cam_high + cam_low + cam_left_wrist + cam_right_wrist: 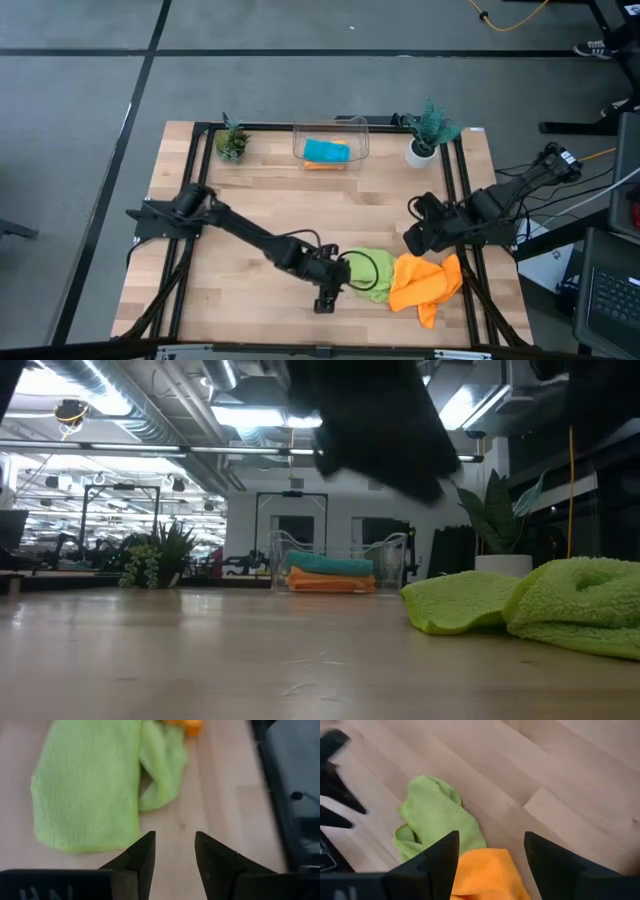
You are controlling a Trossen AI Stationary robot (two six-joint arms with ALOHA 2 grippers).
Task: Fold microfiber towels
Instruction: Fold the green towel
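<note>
The green towel (372, 272) lies crumpled on the wooden surface (250, 200), and everything else sits around it. Touching its right edge is an orange towel (425, 283), bunched in a heap. The left pincer (327, 297) hangs just beside the green towel's left edge, fingers parted with bare wood between them — gripping nothing. The right pincer (413, 240) hovers above the seam where green meets orange, spread wide and empty too. Well beyond the green towel, at the far edge, a clear bin (331, 143) holds a teal towel (326, 150) folded on top of another orange one (327, 582) — a small potted plant stands on either side.
</note>
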